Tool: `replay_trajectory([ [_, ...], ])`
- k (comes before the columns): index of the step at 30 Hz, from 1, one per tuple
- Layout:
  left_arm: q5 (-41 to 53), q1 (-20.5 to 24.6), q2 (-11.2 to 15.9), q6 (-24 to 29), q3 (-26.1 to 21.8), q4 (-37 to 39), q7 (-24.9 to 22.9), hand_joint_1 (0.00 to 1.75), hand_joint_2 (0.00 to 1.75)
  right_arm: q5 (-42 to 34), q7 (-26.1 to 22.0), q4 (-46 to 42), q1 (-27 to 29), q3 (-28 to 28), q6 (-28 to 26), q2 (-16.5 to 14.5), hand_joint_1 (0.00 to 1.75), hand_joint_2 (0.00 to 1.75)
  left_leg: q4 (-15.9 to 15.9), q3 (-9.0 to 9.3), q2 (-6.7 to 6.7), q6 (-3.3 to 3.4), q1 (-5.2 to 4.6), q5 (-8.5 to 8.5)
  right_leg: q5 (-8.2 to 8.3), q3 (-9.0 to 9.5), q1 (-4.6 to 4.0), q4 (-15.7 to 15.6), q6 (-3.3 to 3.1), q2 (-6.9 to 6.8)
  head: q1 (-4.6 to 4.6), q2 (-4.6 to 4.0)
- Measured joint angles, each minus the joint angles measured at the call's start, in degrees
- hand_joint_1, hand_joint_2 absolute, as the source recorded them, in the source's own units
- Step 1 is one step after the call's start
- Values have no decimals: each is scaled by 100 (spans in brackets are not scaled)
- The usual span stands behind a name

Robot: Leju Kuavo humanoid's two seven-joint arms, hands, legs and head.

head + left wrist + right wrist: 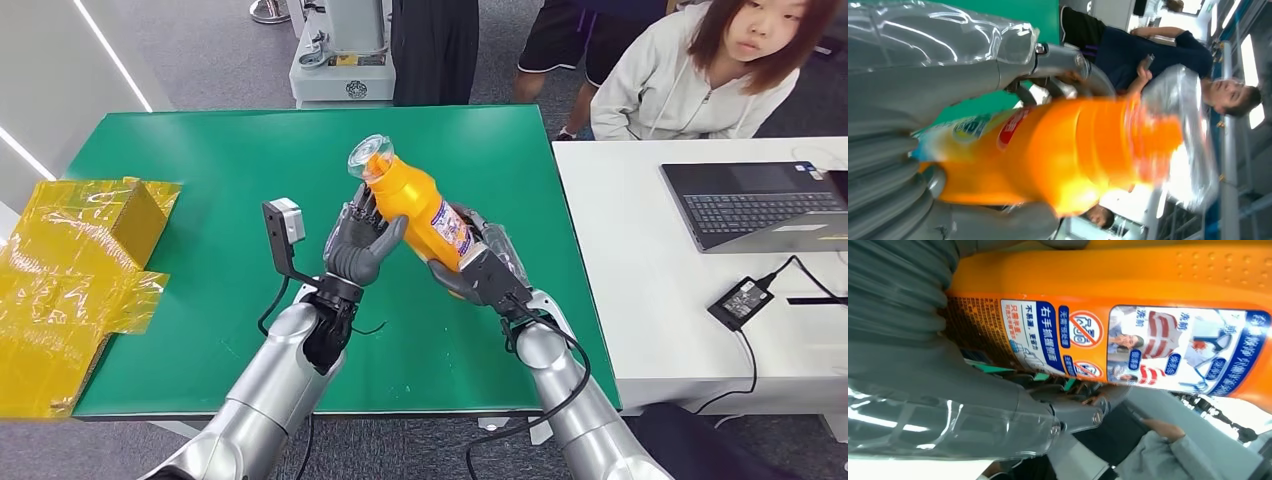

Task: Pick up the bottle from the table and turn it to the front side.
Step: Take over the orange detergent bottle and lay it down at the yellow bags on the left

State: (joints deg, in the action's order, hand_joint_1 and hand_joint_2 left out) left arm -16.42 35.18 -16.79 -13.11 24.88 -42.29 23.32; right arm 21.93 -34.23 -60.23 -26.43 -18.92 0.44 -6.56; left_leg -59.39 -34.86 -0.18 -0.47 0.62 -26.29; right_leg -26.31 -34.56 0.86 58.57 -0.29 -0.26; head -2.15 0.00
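Note:
An orange bottle (420, 205) with a clear cap (369, 157) is held tilted in the air above the green table (200, 160), cap pointing up and away to the left. My right hand (478, 272) grips its lower end from below. My left hand (360, 245) holds its side, thumb pressed against the orange body. In the left wrist view the bottle (1068, 150) lies across my left hand (898, 165). In the right wrist view a printed label (1148, 350) on the bottle (1108, 285) faces the camera, beside my right hand (898, 315).
A yellow film-wrapped box (80, 230) sits at the table's left edge. A white table (650, 300) on the right carries a laptop (760, 205) and a power brick (740, 300). A person (700, 80) sits behind it; a machine base (340, 60) stands beyond the green table.

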Motion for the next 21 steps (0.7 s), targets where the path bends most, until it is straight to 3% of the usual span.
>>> replay_trajectory([
  [2,5,0,10,24,-2,-18,0,138,175,-4,-7,3,0,-5,4,0,175,175,0,0,0,0,0,0,0,0,0,0,0,0,0,0],
  [6,35,0,16,60,-24,-44,2,150,175,-5,-10,8,-10,-31,7,0,175,175,0,0,0,0,0,0,0,0,0,0,0,-1,1,0],
  [11,51,-1,19,70,-50,-54,2,151,175,-6,-11,29,-34,-58,8,-1,175,175,0,0,-1,0,0,0,0,0,0,0,0,-1,1,0],
  [15,52,-1,20,70,-76,-55,8,175,175,-6,-10,42,-52,-73,16,-2,175,175,0,0,-1,0,0,0,0,0,0,0,0,-1,1,0],
  [21,95,0,20,83,-90,-55,43,175,175,-18,-8,58,-77,-86,40,-9,175,175,0,0,-1,0,0,0,0,0,0,0,0,-1,1,0],
])
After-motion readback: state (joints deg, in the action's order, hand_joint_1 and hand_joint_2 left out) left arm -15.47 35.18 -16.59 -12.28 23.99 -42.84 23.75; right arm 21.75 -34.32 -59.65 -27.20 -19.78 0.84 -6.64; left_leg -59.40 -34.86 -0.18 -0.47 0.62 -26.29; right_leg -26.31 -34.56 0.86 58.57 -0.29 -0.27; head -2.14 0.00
